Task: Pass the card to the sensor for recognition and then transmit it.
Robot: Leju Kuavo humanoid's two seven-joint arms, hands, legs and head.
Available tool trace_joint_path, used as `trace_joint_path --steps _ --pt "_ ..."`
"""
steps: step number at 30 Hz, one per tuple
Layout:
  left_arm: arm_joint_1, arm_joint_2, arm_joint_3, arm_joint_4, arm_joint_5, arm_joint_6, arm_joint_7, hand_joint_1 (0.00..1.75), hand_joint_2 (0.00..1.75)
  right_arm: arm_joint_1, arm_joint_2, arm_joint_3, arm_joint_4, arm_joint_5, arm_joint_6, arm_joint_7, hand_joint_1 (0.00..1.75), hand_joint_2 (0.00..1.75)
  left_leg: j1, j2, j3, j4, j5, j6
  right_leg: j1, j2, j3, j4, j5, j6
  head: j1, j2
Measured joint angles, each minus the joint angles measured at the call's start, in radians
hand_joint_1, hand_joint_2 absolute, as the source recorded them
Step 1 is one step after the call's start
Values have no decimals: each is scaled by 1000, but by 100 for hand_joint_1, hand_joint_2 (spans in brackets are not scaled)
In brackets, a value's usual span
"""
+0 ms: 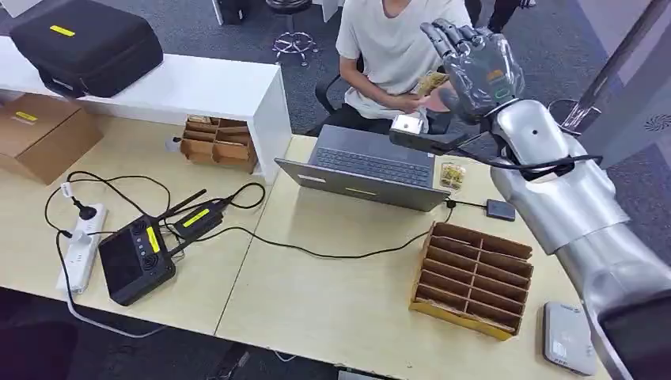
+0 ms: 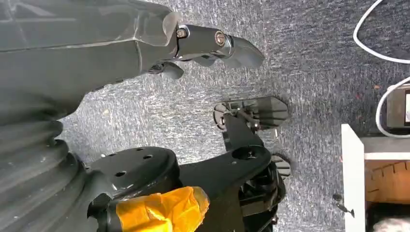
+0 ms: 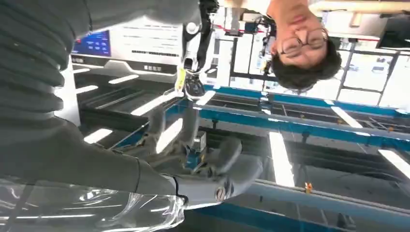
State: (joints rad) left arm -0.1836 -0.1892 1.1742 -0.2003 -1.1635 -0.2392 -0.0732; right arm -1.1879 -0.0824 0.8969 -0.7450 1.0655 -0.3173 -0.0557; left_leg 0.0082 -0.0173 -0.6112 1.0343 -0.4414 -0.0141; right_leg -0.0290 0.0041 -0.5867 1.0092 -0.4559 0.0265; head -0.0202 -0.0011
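Card [image 1: 431, 83]: in the head view it seems to be the small tan piece at the person's [image 1: 396, 39] hands, just beyond the laptop [image 1: 372, 166], though it is too small and too hidden to be sure. The right hand [image 1: 473, 67] is raised beside it, fingers straight and spread, grasping nothing. The grey sensor [image 1: 568, 336] lies on the table [image 1: 332, 301] near the robot, well apart from the hand, so the handover looks done or nearly done.

From the left wrist, the left hand [image 2: 145, 43] hangs over the carpet with its fingers released and nothing in them.

From the right wrist, the right hand's fingers [image 3: 227, 169] are loosely parted against the ceiling lights, with no card between them, and the person is close in front.

The main risk lies in bringing the arm back. The hand is near the person and above the laptop, so a quick or low retreat could clip the screen or brush the person's hands. If the person's hold is loose, such a brush could knock the card down behind the laptop.
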Motion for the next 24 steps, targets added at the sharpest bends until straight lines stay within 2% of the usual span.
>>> trace_joint_path --steps 6,10,19,24 --pt "7 0 0 0 13 3 2 0 175 54 -42 -2 -27 -32 -92 -70 0 175 0 0 0 0 1 0 0 0 0 0 1 1 0 0" --pt "19 1 5 0 31 12 -3 0 175 127 -99 -20 -115 -63 -128 -105 0 175 0 -1 0 0 1 0 0 0 0 -1 1 1 0 0" --pt "67 7 45 0 87 24 -38 0 175 407 -344 -122 -535 -126 -156 -159 0 175 0 -3 -1 1 -1 1 0 -2 0 -2 0 2 0 0" --pt "89 10 70 0 113 35 -57 0 175 608 -485 -213 -763 -138 -210 -200 0 175 0 -5 -2 0 -3 2 0 -5 1 -3 -1 2 0 0"
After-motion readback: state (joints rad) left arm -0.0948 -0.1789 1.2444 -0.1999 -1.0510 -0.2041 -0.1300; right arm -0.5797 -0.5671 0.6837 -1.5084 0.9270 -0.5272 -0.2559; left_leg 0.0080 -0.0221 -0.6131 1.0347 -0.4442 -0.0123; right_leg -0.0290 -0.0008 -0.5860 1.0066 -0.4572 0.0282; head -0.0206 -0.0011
